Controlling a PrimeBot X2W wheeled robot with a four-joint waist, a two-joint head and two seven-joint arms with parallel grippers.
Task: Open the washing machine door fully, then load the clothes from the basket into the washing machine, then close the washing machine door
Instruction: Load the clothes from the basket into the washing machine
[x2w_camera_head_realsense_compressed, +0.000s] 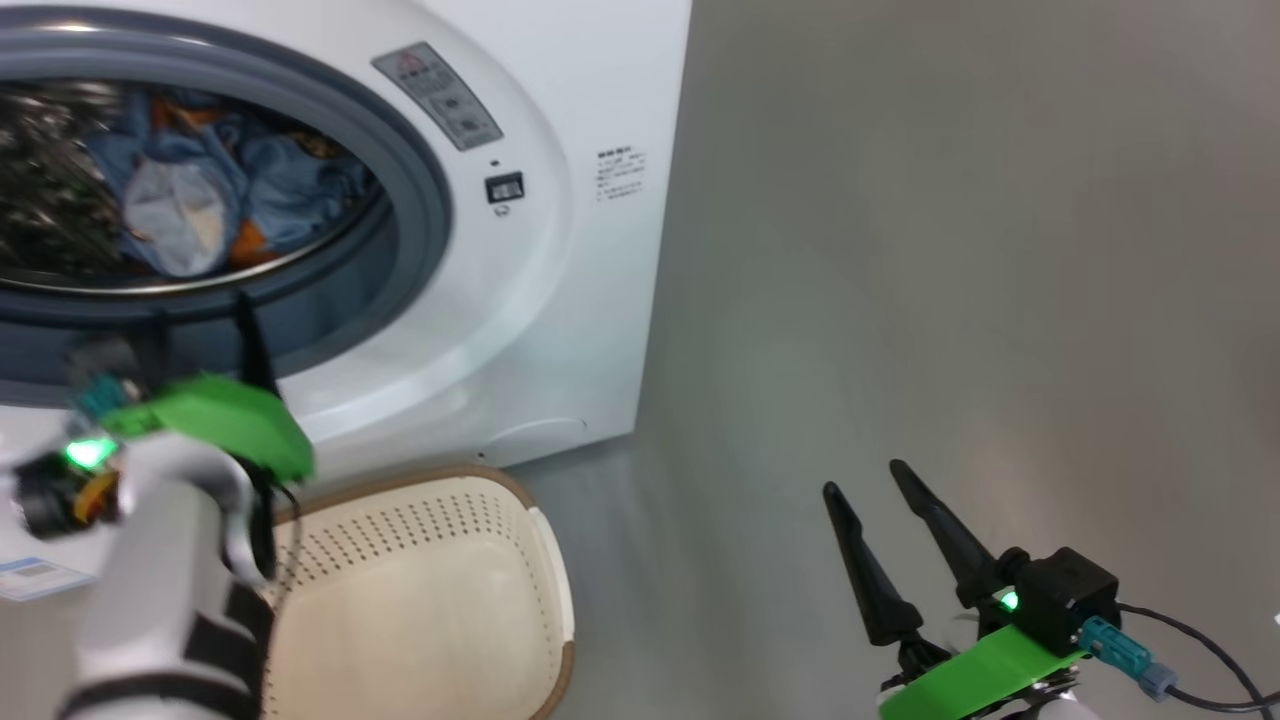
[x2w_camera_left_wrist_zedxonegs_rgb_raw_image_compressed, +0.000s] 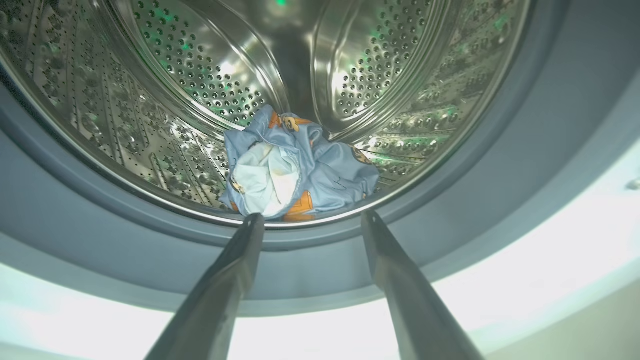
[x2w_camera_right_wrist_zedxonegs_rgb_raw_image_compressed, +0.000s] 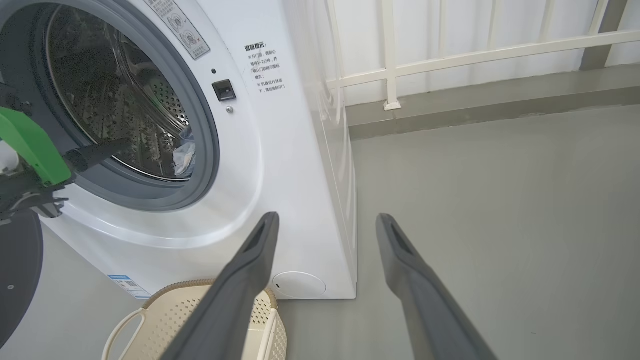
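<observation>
Blue bear-print clothes (x2w_camera_left_wrist_zedxonegs_rgb_raw_image_compressed: 300, 167) lie in the washing machine (x2w_camera_head_realsense_compressed: 570, 320).
The left end effector (x2w_camera_left_wrist_zedxonegs_rgb_raw_image_compressed: 312, 216) and right end effector (x2w_camera_right_wrist_zedxonegs_rgb_raw_image_compressed: 326, 217) gape, holding nothing.

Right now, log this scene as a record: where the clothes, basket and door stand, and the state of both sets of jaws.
clothes: bundled low in the drum
basket: on the floor before the washing machine, nothing visible inside
washing machine door: open
left jaws: open, empty, pointed at the drum's mouth
right jaws: open, empty, over the floor beside the machine
left to do: close the door
</observation>
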